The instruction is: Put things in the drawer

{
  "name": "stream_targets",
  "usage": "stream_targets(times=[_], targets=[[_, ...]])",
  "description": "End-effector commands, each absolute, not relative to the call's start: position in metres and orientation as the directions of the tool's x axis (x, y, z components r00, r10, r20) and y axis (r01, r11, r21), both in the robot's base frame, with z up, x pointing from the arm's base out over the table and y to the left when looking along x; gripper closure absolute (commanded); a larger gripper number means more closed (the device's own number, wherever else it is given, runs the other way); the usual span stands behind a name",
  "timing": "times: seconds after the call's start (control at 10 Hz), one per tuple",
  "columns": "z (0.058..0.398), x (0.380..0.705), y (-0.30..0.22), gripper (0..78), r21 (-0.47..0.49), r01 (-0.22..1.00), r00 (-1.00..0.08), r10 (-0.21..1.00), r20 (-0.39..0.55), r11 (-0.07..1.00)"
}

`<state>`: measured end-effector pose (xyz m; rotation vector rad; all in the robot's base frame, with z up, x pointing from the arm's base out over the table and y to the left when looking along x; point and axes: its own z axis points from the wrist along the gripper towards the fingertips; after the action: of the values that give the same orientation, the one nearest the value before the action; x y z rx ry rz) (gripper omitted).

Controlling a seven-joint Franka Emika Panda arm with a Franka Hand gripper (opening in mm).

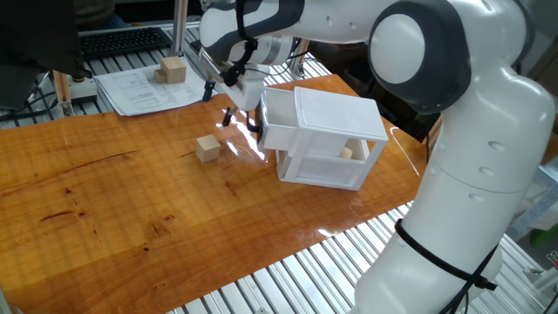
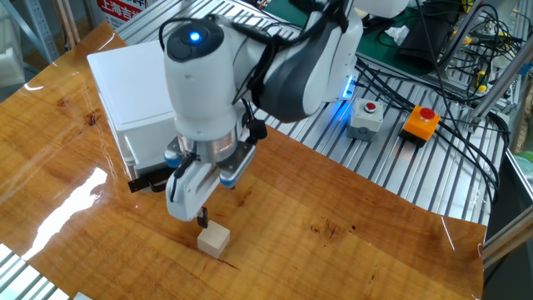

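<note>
The arm (image 2: 208,92) hides part of the drawer (image 2: 148,179) front

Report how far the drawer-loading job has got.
Done: one wooden cube shows inside the white cabinet.
In hand: nothing is held; the gripper hangs just above the cube on the table.
Left: that cube, plus another cube on the papers. The drawer, by its black handle, looks open.
</note>
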<state>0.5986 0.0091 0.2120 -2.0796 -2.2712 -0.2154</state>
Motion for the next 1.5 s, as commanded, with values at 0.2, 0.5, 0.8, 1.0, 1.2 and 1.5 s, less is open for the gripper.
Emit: stream_targets(times=[0.2,0.5,0.8,1.0,1.2,1.5], targets=[[0.19,0.605,0.017,0.1,0.072,0.994,-0.089,0.991,0.102,0.082],[0.176,0.607,0.018,0.1,0.074,0.993,-0.1,0.992,0.082,0.094],[0.166,0.609,0.018,0.1,0.083,0.993,-0.096,0.992,0.079,0.089],[0.157,0.613,0.021,0.1,0.086,0.993,-0.091,0.994,0.063,0.085],[0.144,0.613,0.022,0.1,0.092,0.991,-0.106,0.993,0.056,0.1],[0.132,0.611,0.023,0.1,0.097,0.989,-0.113,0.993,0.046,0.108]])
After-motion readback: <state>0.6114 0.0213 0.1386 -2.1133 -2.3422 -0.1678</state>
